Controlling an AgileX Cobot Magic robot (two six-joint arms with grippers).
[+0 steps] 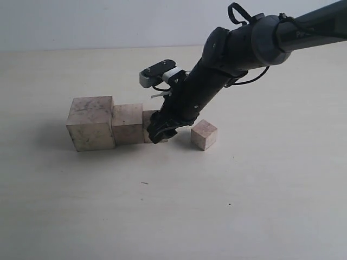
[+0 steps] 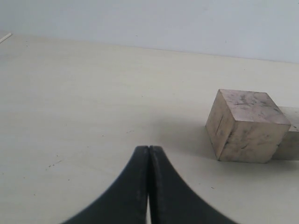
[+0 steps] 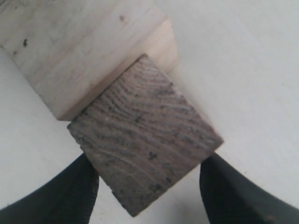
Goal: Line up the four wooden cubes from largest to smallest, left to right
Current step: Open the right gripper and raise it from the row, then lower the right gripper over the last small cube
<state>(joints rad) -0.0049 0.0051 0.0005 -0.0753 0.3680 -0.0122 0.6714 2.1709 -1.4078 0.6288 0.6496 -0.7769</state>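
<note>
Three of the four wooden cubes stand in a touching row: the largest cube (image 1: 89, 122) on the left, the second cube (image 1: 127, 123) beside it, then the third cube (image 1: 147, 122), largely hidden by my right gripper (image 1: 161, 132). In the right wrist view the third cube (image 3: 145, 140) rests against the second cube (image 3: 88, 51), and my right gripper (image 3: 147, 161) is closing on it across its corners. The smallest cube (image 1: 204, 134) sits alone, apart to the right. My left gripper (image 2: 148, 148) is shut and empty, well above the table, with the largest cube (image 2: 245, 126) ahead of it.
The pale table (image 1: 173, 206) stretches wide in front of the row. The right arm (image 1: 244, 49) slants down from the upper right over the space behind the smallest cube. A sliver of the second cube (image 2: 289, 140) shows behind the largest one.
</note>
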